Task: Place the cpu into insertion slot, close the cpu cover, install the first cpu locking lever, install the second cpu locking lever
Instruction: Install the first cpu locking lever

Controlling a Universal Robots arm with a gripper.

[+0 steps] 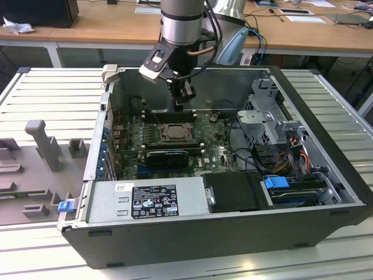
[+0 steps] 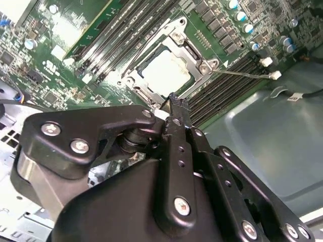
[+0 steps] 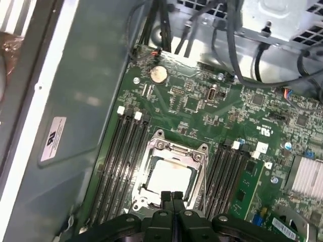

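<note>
While cpu [image 3: 169,179] lies flat, top upward, in insertion slot [image 3: 143,194], gripper [image 3: 170,195] pinched together, empty.

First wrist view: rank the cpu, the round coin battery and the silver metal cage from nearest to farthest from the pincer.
Starting from the pincer:
1. The cpu, seated right at its tip.
2. The coin battery, farther out on the green board.
3. The metal cage, past the board's far edge, behind the black cables.

The silver-grey arm [image 1: 182,23] ends in black jaws (silver screws [image 2: 181,205] throughout)
</note>
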